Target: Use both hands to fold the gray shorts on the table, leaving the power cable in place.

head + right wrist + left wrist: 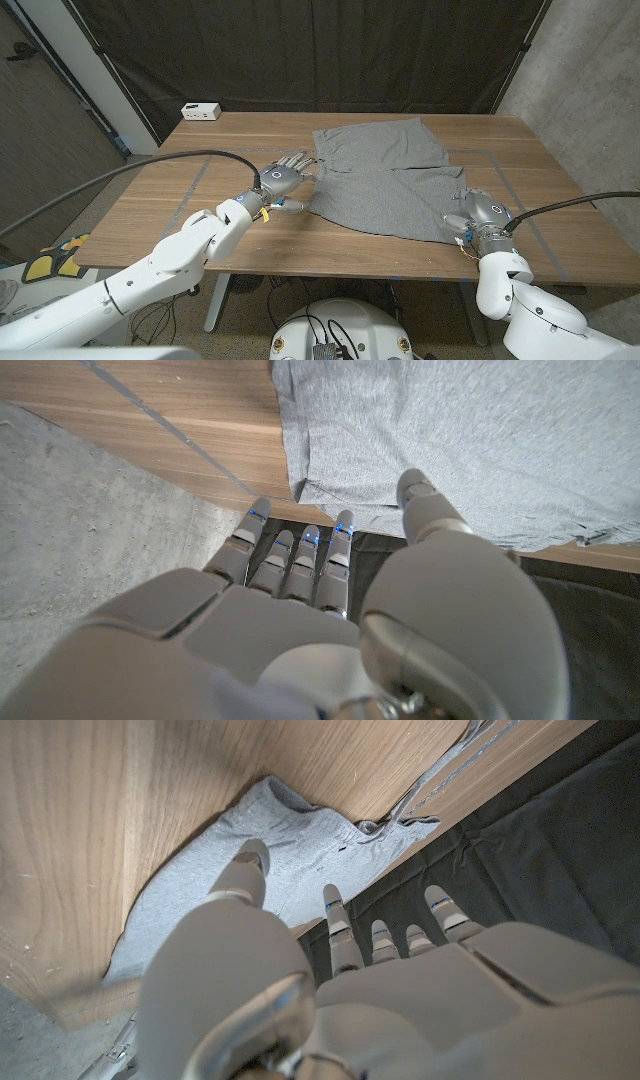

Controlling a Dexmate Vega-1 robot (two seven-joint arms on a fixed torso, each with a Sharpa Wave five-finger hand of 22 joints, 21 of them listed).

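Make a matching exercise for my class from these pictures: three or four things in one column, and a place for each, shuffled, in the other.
Things:
1. gray shorts
2. left hand
3. right hand
4. white box

Places:
A. far left corner of the table
B. at the shorts' left edge
C. spread across the table's middle
D. at the shorts' near right corner

Pairs: 1-C, 2-B, 3-D, 4-A

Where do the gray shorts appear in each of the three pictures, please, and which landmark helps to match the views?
Head view: gray shorts spread on the table's middle, between both hands.
Left wrist view: shorts lie beyond the left hand.
Right wrist view: shorts lie beyond the right hand.
Shared landmark: the wooden table.
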